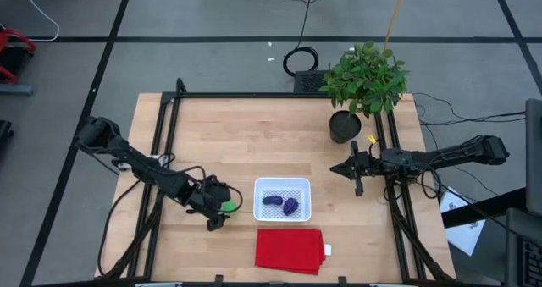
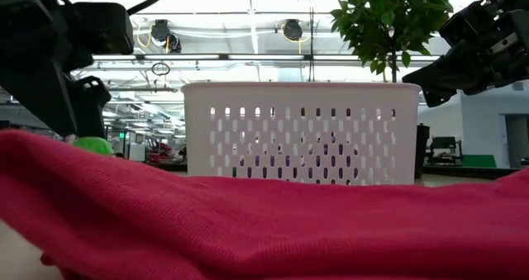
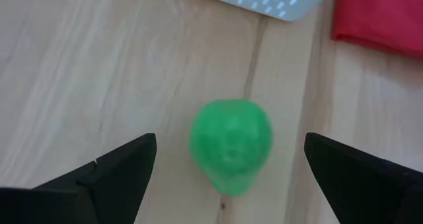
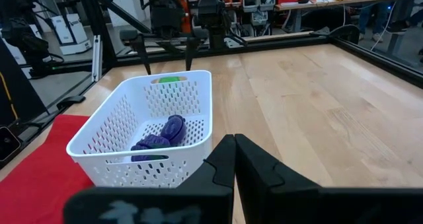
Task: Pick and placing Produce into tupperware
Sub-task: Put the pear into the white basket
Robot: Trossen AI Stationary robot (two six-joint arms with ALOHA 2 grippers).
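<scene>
White tupperware [image 1: 283, 199] holds two purple pieces [image 1: 281, 203]. Green ball [image 1: 227, 206] lies on wood table [image 1: 237, 135] beside it, between wide-spread left gripper [image 1: 218, 211] fingers. Right gripper [image 1: 356, 170] fingers closed, empty.

Even, bright overhead light fills the scene; long ceiling strip lamps [image 2: 248, 59] glare white in the low view. Shadows on the pale wooden surface [image 1: 246, 143] are soft and faint. The bright green toy ball [image 3: 230, 145] looks blurred, and the folded red cloth [image 2: 248, 222] nearest the low camera is soft

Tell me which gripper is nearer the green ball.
Left. The left gripper is open with the green ball between its fingers. The right gripper is shut, far across the white basket, near the plant.
</scene>
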